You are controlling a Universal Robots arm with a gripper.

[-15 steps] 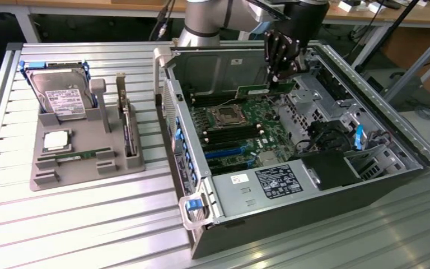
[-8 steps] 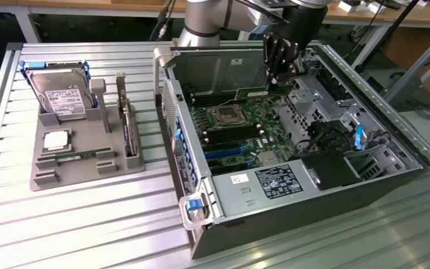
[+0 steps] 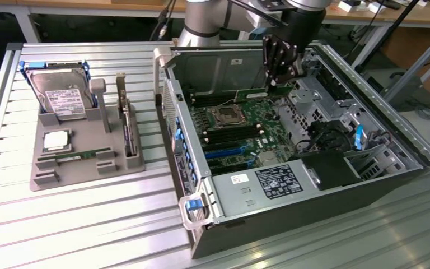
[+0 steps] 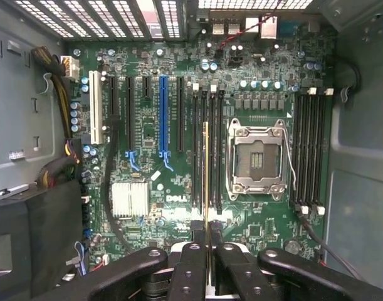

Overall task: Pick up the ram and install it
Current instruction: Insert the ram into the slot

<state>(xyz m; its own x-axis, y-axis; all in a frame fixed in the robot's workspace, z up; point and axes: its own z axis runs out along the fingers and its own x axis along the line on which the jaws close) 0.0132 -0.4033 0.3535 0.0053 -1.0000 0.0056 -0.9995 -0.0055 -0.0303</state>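
In the wrist view, my gripper (image 4: pixel 207 241) is shut on the ram (image 4: pixel 206 175), a thin green stick seen edge-on. It hangs above the black memory slots (image 4: pixel 195 150), beside the empty processor socket (image 4: pixel 257 157) on the green motherboard (image 4: pixel 147 132). From the exterior view, the black gripper (image 3: pixel 282 78) reaches down into the open computer case (image 3: pixel 223 196), over the far part of the motherboard (image 3: pixel 237 134). Whether the ram touches a slot I cannot tell.
A grey holder (image 3: pixel 118 168) stands at the exterior view's left with a hard drive (image 3: pixel 62 98), a square silver processor (image 3: pixel 56 140) and an upright card (image 3: pixel 129 131). Case walls, a drive cage (image 3: pixel 342 168) and cables (image 4: pixel 59 106) surround the motherboard.
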